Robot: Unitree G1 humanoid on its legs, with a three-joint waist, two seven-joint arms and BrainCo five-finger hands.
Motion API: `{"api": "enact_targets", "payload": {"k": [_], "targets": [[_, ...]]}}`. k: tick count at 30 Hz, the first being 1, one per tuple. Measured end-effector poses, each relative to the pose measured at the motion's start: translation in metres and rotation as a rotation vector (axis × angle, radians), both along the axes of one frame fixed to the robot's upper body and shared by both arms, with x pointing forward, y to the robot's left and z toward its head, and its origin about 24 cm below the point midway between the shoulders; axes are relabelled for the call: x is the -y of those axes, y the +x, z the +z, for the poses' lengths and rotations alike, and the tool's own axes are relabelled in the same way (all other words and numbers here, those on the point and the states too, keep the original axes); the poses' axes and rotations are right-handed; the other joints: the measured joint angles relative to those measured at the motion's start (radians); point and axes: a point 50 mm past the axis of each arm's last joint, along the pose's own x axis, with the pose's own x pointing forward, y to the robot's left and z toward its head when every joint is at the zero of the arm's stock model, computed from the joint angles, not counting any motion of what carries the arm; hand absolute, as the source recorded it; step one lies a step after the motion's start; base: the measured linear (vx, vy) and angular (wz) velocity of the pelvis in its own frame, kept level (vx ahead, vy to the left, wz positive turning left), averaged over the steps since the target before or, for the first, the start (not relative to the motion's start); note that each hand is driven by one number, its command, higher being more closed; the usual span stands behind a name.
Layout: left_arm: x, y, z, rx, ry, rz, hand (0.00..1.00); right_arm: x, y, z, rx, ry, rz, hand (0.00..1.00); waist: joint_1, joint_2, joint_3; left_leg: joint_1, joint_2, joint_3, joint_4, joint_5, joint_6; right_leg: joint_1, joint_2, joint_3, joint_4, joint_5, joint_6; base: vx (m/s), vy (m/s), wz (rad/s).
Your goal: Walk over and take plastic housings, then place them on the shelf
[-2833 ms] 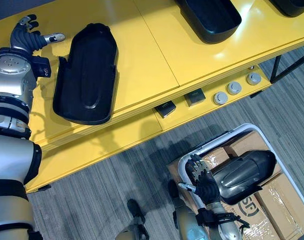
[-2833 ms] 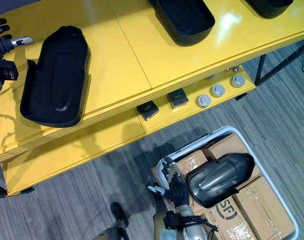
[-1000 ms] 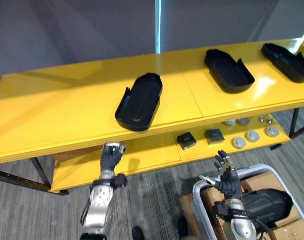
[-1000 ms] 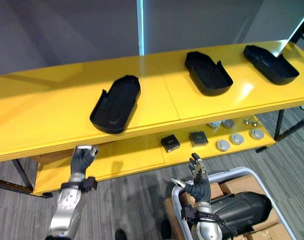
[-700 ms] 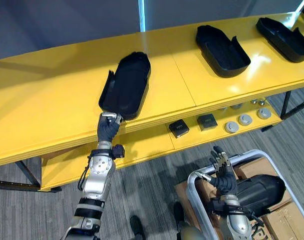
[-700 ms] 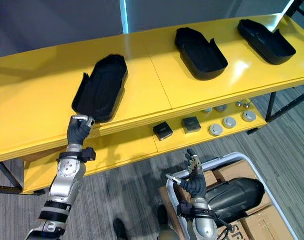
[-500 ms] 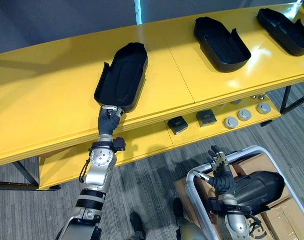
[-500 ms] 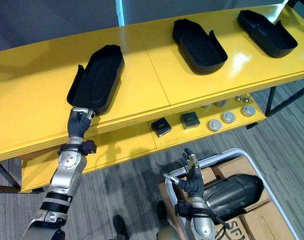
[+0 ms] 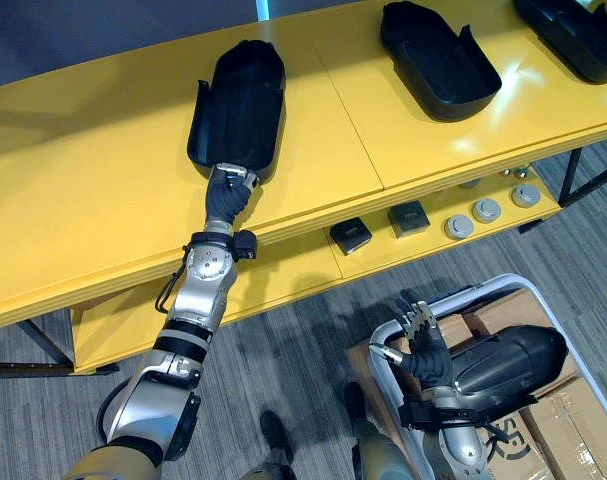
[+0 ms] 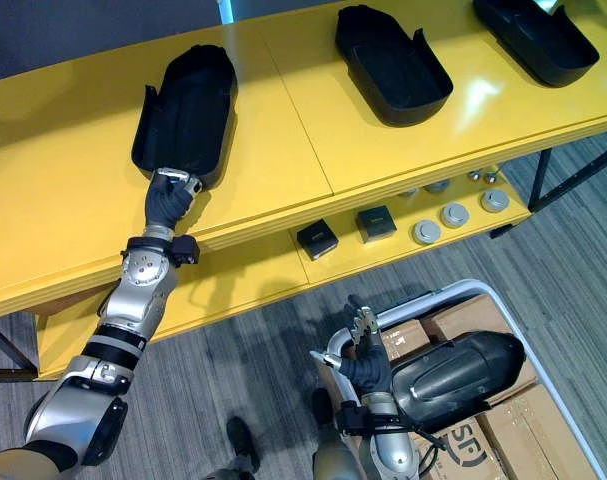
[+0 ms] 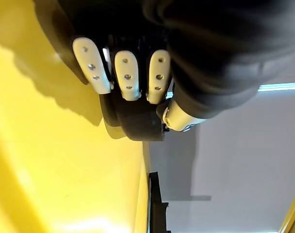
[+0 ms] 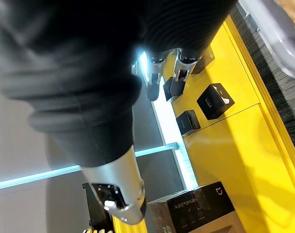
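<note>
A long black plastic housing [image 9: 241,100] lies open side up on the yellow shelf top [image 9: 103,190]. My left hand [image 9: 228,197] is stretched up over the shelf's front edge, fingers curled into a fist, knuckles against the housing's near end [image 11: 137,124]; nothing sits inside its grip. Low at the right, my right hand [image 9: 423,345] is held up with straight, spread fingers beside another black housing [image 9: 513,355], which lies in a white-rimmed bin [image 9: 483,290].
Two more black housings [image 9: 438,60] [image 9: 573,30] lie farther right on the shelf top. The lower shelf holds small black boxes [image 9: 350,236] [image 9: 408,217] and round grey discs [image 9: 487,209]. Cardboard boxes [image 9: 573,430] line the bin. Grey carpet lies between shelf and bin.
The view has shifted back from the shelf. My left hand moved from beside the housing to its near end, which now lies a little farther from the front edge. The right hand stayed spread.
</note>
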Motion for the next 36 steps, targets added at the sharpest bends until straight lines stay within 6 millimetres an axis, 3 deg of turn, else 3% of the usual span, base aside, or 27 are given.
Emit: {"api": "enact_targets", "payload": {"k": [5, 10, 36], "targets": [[0.007, 0.007, 0.015, 0.016, -0.004, -0.019, 1.00, -0.001, 0.002, 0.003, 0.013, 0.001, 0.007, 0.00, -0.002, -0.001, 0.018, -0.003, 0.000, 0.016, 0.000, 0.000, 0.000, -0.011, 0.001, 0.019, -0.001, 0.007, -0.004, 0.00, 0.020, -0.10], [0.011, 0.015, 0.022, -0.003, 0.004, -0.024, 1.00, -0.007, 0.002, 0.002, 0.009, 0.040, 0.030, 0.00, -0.030, -0.005, 0.023, -0.002, 0.000, 0.019, 0.000, 0.000, 0.000, -0.012, 0.002, 0.022, -0.003, 0.011, -0.006, 0.00, 0.016, -0.03], [0.017, 0.033, 0.059, -0.014, -0.045, -0.016, 1.00, -0.015, 0.000, 0.012, 0.043, 0.090, 0.074, 0.00, -0.079, -0.034, 0.053, 0.003, -0.001, 0.048, 0.000, 0.000, 0.000, -0.019, 0.004, 0.050, -0.006, 0.024, -0.007, 0.01, 0.016, -0.02]]}}
